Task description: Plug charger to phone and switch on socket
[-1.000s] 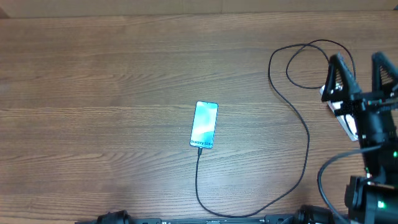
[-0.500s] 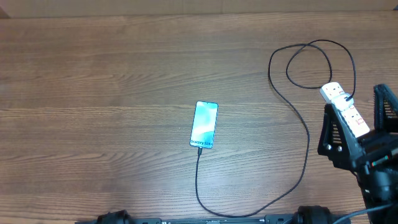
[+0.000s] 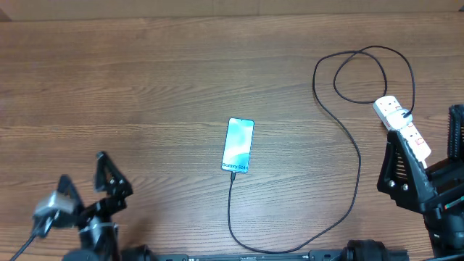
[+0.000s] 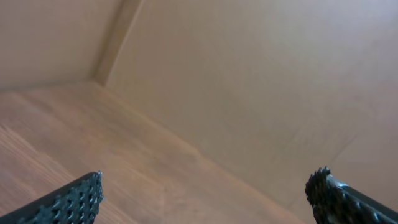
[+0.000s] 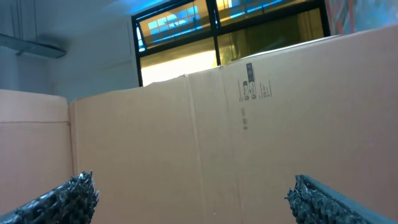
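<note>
- Phone [image 3: 238, 146] at centre of frame, flat on table [image 3: 145, 87].
- Charger [image 3: 360, 168] from phone's lower end toward bottom edge, then up to a loop at upper right.
- Socket [image 3: 403, 127] at right edge, below that loop.

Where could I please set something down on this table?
The tabletop is bare left of the phone, from the far edge down to the left gripper. Between phone and charger is a narrower free strip. The right is crowded: charger loops, socket and right gripper.
</note>
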